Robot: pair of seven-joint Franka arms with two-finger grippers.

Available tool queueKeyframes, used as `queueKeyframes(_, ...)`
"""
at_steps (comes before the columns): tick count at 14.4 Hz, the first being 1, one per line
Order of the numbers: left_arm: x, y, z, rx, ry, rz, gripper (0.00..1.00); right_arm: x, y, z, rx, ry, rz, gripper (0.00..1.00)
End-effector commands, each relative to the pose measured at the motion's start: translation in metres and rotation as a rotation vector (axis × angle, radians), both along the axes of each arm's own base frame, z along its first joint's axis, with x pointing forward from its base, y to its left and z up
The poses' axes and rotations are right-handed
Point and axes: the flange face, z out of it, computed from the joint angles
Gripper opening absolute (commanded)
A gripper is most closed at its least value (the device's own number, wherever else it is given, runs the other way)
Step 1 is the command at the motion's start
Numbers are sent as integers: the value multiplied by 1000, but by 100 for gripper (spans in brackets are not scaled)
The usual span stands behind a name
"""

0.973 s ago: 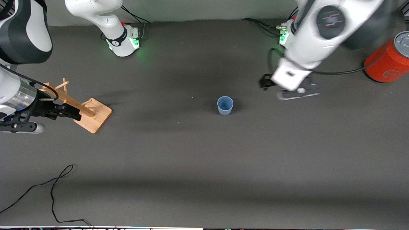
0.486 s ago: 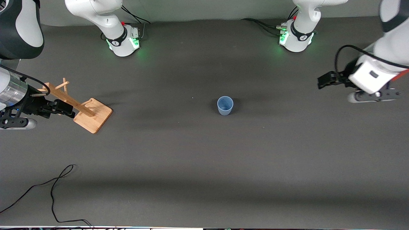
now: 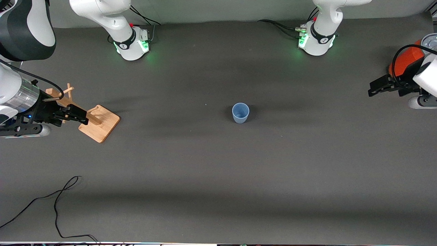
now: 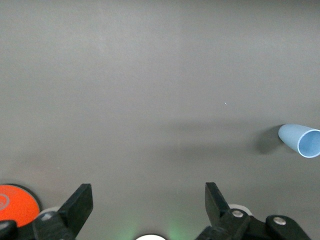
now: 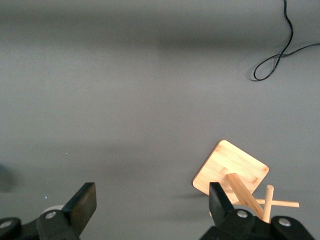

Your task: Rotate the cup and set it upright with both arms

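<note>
The pale-blue cup (image 3: 240, 113) stands alone in the middle of the table with its open mouth up. The left wrist view also shows the cup (image 4: 301, 140), well off from the jaws. My left gripper (image 3: 374, 89) hangs open and empty over the table at the left arm's end, beside the orange can; between its fingers only bare table shows around the left gripper (image 4: 149, 192). My right gripper (image 3: 81, 117) is open and empty over the wooden stand at the right arm's end. The right gripper (image 5: 152, 192) has one finger over the stand's base.
An orange can (image 3: 406, 61) with a silver top stands at the left arm's end; its top edge is the orange can (image 4: 15, 202). A wooden peg stand (image 3: 102, 124) lies at the right arm's end, wooden peg stand (image 5: 230, 172). A black cable (image 3: 58, 198) trails near the front edge.
The left arm has swung away from the cup to its end of the table, by the orange can. The right gripper shifted slightly over the stand. The cup has not moved.
</note>
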Motion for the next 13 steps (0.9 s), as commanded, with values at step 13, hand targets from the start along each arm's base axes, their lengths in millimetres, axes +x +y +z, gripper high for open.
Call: queueKeyframes(13, 5, 5, -2, 24, 1, -46, 100, 8, -5, 1, 5, -4, -24, 100)
